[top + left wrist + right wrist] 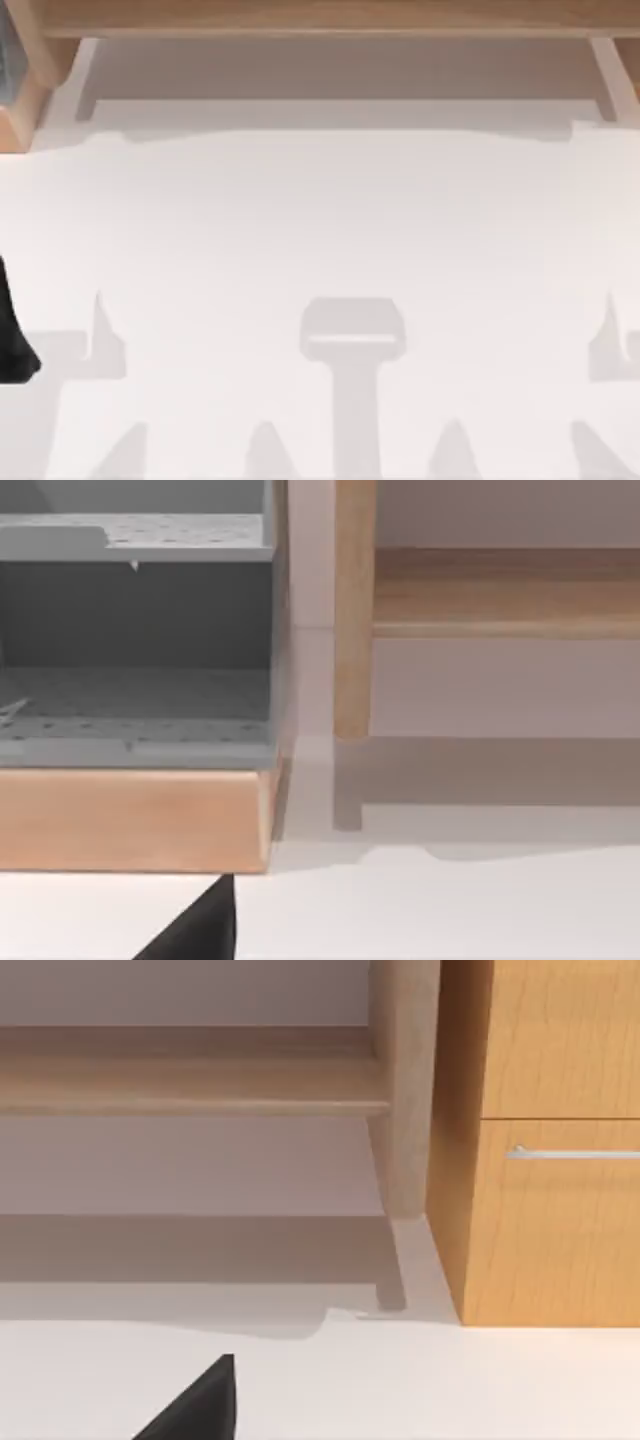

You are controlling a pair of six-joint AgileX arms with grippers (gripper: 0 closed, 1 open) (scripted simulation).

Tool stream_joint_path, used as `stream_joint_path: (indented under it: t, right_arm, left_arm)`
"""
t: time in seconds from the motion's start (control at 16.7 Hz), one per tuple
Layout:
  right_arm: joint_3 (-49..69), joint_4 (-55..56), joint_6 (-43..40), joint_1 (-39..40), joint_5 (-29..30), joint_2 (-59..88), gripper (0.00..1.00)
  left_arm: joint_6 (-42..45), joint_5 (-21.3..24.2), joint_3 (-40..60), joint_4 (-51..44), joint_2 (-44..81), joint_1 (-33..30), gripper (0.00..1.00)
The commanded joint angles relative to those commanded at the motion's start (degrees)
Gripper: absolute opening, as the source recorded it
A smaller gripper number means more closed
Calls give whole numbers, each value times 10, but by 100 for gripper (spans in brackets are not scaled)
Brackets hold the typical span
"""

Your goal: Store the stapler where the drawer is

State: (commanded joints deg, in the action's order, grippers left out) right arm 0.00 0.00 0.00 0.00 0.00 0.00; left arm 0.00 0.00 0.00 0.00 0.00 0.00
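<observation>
White table [330, 220] fronts the wooden drawer [560, 1220]; left hand [12, 345] at its left edge, grip untellable.

Table [320, 220]: plain white, grey shadows on it. Shelf [320, 15] along its far edge: light wood. Gray perforated organizer [135, 630] at the shelf's left end sits on a light wood base [130, 820]. Drawer cabinet [550, 1140] at the shelf's right end: orange-brown woodgrain, silver handle [575, 1152].

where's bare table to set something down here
The widest bare stretch of the white table runs across the middle, bordered at the back by the wooden shelf and its posts. Under that shelf is also open. It is tighter at the left by the grey-lined cabinet and at the right by the drawer unit.
</observation>
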Motion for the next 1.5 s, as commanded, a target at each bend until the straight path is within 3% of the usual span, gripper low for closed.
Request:
stream_joint_path:
  t: [0.24, 0.48, 0.84, 1.5]
  right_arm:
    - [11, 11, -15, -4, -3, 16, 100]
    - [73, 79, -104, -30, -19, 115, 100]
    - [232, 254, -326, -106, -57, 396, 100]
    - [532, 582, -756, -236, -171, 1065, 100]
  left_arm:
    - [0, 0, 0, 0, 0, 0, 100]
    - [0, 0, 0, 0, 0, 0, 100]
    - [0, 0, 0, 0, 0, 0, 100]
    - [0, 0, 0, 0, 0, 0, 100]
